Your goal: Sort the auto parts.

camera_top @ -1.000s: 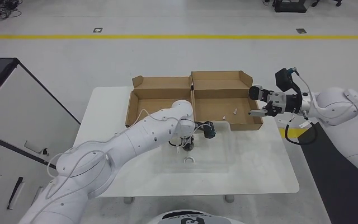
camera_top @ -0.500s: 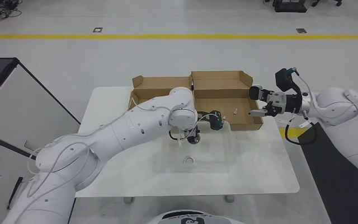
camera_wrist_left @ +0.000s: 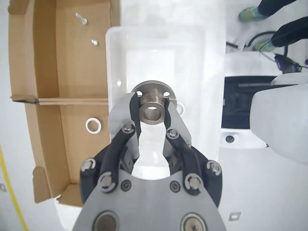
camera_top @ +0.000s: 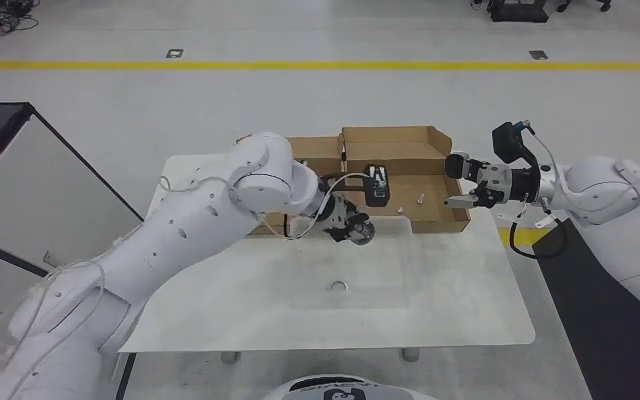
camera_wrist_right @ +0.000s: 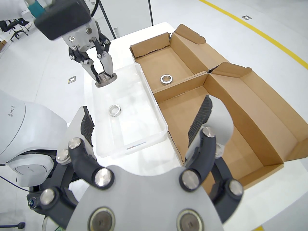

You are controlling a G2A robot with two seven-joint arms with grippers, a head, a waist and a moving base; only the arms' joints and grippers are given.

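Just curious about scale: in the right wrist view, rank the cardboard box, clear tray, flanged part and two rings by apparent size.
1. cardboard box
2. clear tray
3. flanged part held by the left gripper
4. tray ring and box ring: look alike, unranked

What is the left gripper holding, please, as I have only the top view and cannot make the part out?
Observer: The left gripper is shut on a flanged metal bushing, clamped by its hub.
Operator: Thank you. What lies in the box compartment that the arm covers?
Observer: One metal ring lies flat on the floor of that compartment of the cardboard box.
Operator: And is the right gripper carrying anything?
Observer: No, the right gripper is open and empty.
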